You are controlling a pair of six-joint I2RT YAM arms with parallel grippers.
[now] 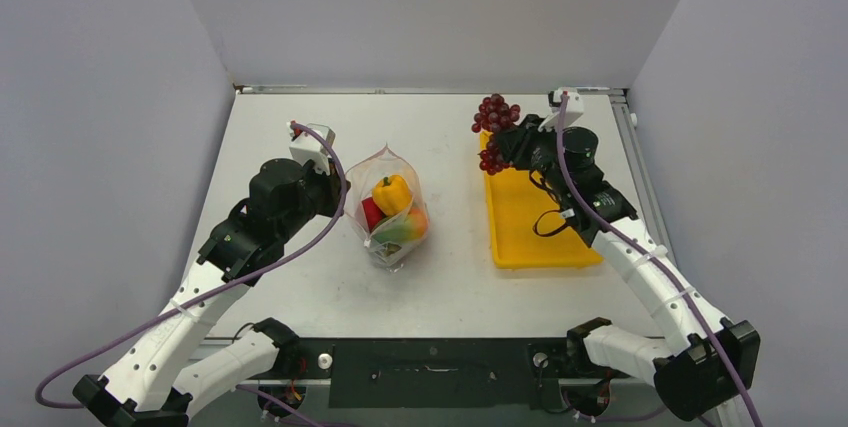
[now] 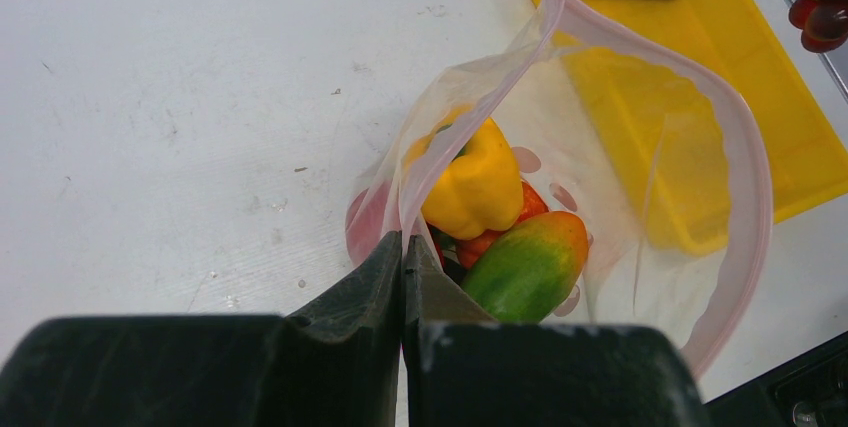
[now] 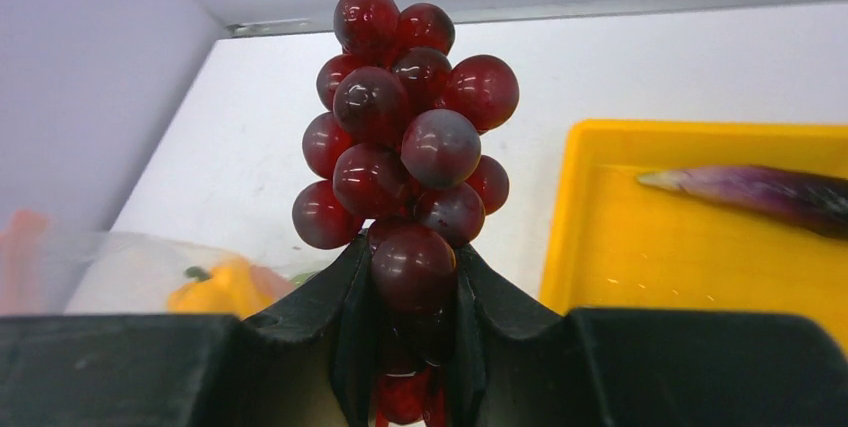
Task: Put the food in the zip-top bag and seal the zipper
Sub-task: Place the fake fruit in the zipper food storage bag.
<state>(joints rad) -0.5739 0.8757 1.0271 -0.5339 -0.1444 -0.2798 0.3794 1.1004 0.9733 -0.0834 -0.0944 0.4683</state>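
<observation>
one dark red grape bunch [image 3: 405, 137], pinched by the right gripper [image 3: 410, 267], is due for the clear dotted bag [image 2: 640, 207] nipped by the left gripper [image 2: 403, 244].

A yellow tray [image 1: 535, 232] lies flat on the right half of the white bench [image 1: 450, 292], its long side running front to back. Pale grey walls [image 1: 420, 7] enclose the bench on three sides.

We see dark red grapes [image 3: 405, 147] in our black right pincer [image 3: 410, 287]; beyond our left pincer [image 2: 403, 252], a yellow pepper [image 2: 470, 182], pink-rimmed clear bag [image 2: 745, 177].
</observation>
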